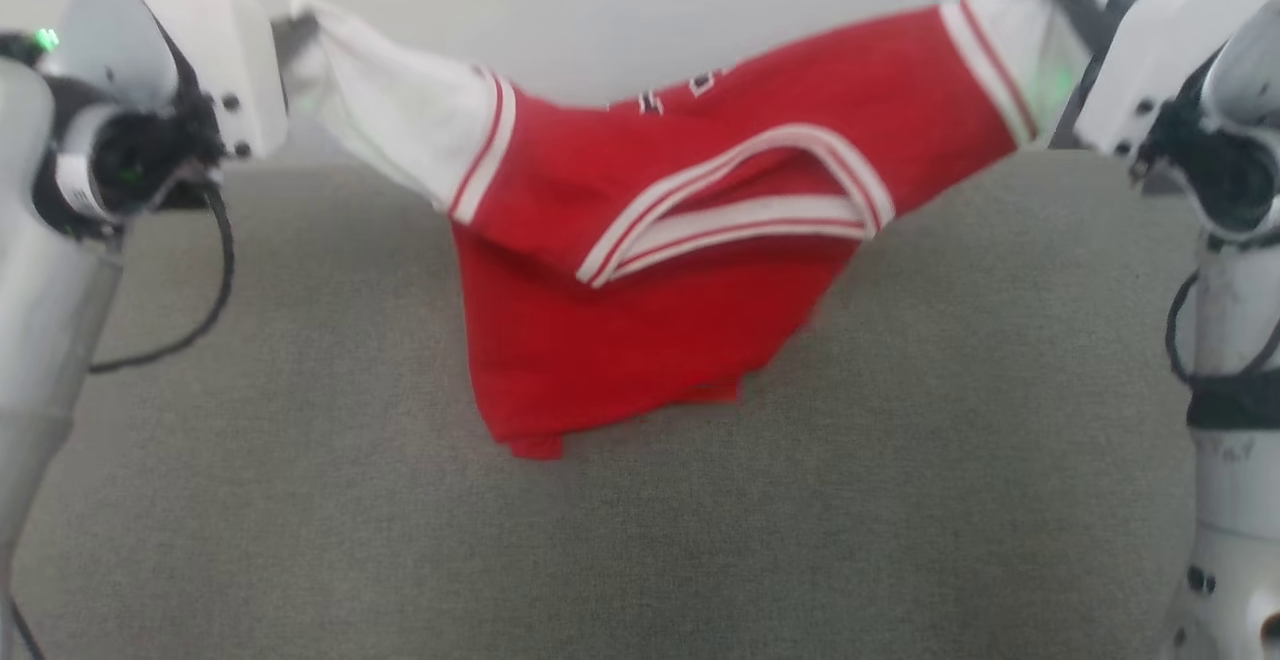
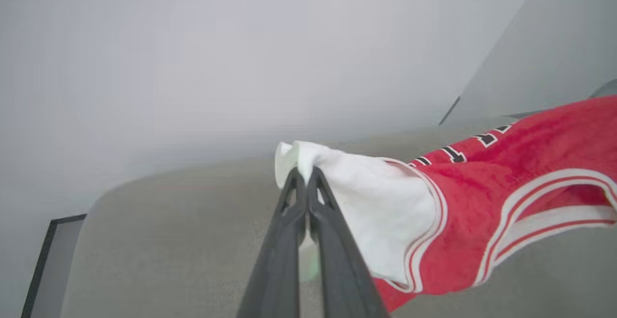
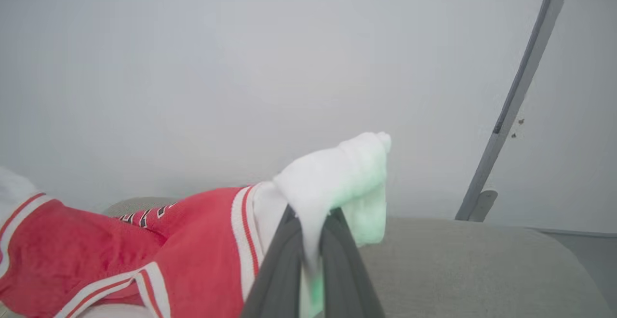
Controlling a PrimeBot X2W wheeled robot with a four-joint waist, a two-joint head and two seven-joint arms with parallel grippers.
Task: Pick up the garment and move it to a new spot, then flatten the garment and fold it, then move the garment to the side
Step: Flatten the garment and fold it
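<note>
The garment (image 1: pixel 640 280) is a red jersey with white panels and white-and-red striped trim. It hangs stretched between my two arms above a grey cushioned surface (image 1: pixel 640 540), its lower hem drooping onto the cushion. My left gripper (image 2: pixel 305 176) is shut on the white sleeve end (image 2: pixel 366 197) at the upper left of the head view. My right gripper (image 3: pixel 311 217) is shut on the other white end (image 3: pixel 337 178) at the upper right. Black-outlined lettering (image 2: pixel 453 154) shows along the jersey's far edge.
The grey cushion runs wide in front of and beside the jersey. A pale wall stands behind it. A grey bar (image 3: pixel 520 91) slants up the wall on the right, and a dark-framed panel (image 2: pixel 48 260) sits at the cushion's left end.
</note>
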